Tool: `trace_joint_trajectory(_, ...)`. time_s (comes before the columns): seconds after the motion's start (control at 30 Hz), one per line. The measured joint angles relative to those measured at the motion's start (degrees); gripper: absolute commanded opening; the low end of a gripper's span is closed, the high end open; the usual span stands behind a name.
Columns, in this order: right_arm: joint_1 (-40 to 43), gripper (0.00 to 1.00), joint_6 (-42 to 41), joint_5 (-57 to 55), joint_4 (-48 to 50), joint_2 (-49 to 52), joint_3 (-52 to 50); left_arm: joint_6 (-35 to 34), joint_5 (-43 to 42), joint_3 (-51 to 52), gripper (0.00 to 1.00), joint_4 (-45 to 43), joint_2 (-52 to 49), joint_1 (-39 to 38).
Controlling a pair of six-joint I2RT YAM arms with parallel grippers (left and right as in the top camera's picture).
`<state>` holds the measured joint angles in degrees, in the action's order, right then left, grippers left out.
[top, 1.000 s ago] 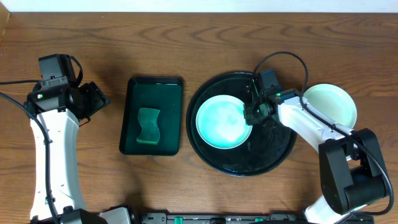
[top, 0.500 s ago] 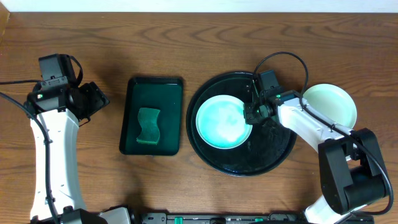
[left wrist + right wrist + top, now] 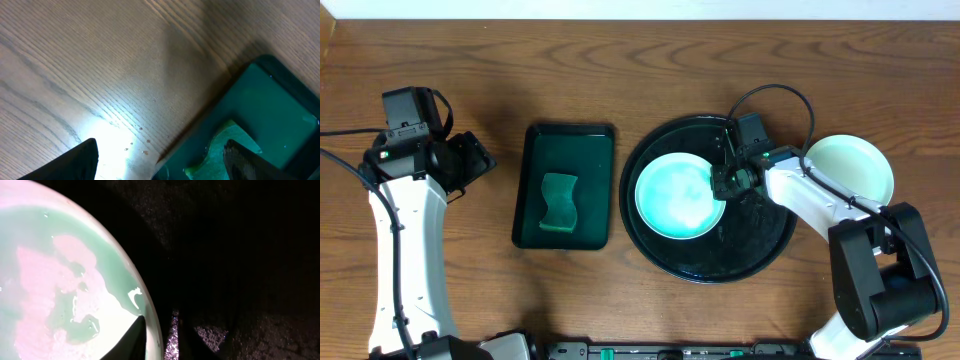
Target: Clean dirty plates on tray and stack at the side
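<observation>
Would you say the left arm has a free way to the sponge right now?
Probably yes: the left claw is open beside the green tray, and the sponge lies uncovered in it with nothing between.

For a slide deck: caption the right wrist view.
Right gripper straddles the rim of a green-smeared plate on the black tray.

- Overhead: I get bright, even light, sharp across the table [image 3: 650, 60], faint soft shadows.
- Left wrist: blown-out glare patch on the wood (bottom left), slightly soft.
- Right wrist: tray [image 3: 240, 255] nearly black, plate [image 3: 60, 280] pink-tinted, wet highlights.
</observation>
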<state>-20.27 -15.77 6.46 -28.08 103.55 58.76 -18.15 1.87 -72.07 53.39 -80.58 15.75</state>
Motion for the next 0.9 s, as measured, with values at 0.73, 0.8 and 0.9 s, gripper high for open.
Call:
trace_joint_trajectory(0.73, 0.07, 0.01, 0.00, 1.46, -0.15, -0.11, -0.02, 0.00, 0.00, 0.00, 0.80, 0.00, 0.00, 0.00)
trace_joint_trajectory(0.8, 0.07, 0.01, 0.00, 1.55, -0.39, -0.13, 0.00, -0.02, 0.02, 0.02, 0.80, 0.00, 0.00, 0.00)
trace_joint_trajectory(0.9, 0.07, 0.01, 0.00, 1.75, -1.53, -0.39, 0.17, 0.00, 0.00, 0.02, 0.80, 0.00, 0.00, 0.00)
